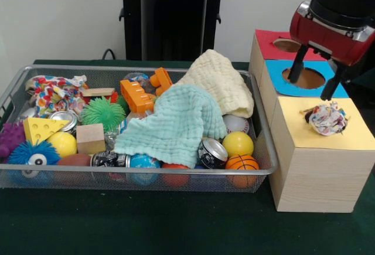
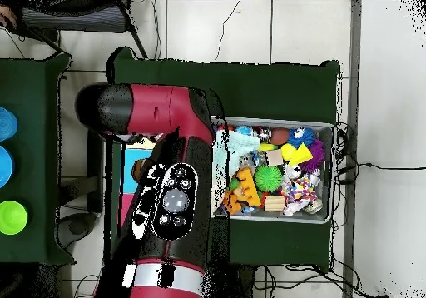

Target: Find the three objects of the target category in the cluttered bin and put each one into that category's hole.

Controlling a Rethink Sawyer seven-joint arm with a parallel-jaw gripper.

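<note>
My gripper (image 1: pixel 314 73) hangs open and empty above the wooden box (image 1: pixel 319 167), over the blue panel's hole (image 1: pixel 303 78). Just in front of it, a crumpled multicoloured cloth (image 1: pixel 327 118) sits in the hole of the yellow panel (image 1: pixel 351 138), sticking up out of it. The wire bin (image 1: pixel 258 173) holds more cloths: a mint green one (image 1: pixel 176 123) draped over the middle, a cream one (image 1: pixel 222 82) behind it, and a multicoloured one (image 1: pixel 53 91) at the far left. In the overhead view the arm (image 2: pixel 170 195) covers the box and hides the gripper.
The bin (image 2: pixel 326 128) also holds balls, cans, an orange toy brick (image 1: pixel 137 94), a green spiky ball (image 1: pixel 102 112), a wooden block (image 1: pixel 90 138) and a yellow cheese wedge (image 1: pixel 42 128). The red panel's hole (image 1: pixel 287 45) lies at the box's far end.
</note>
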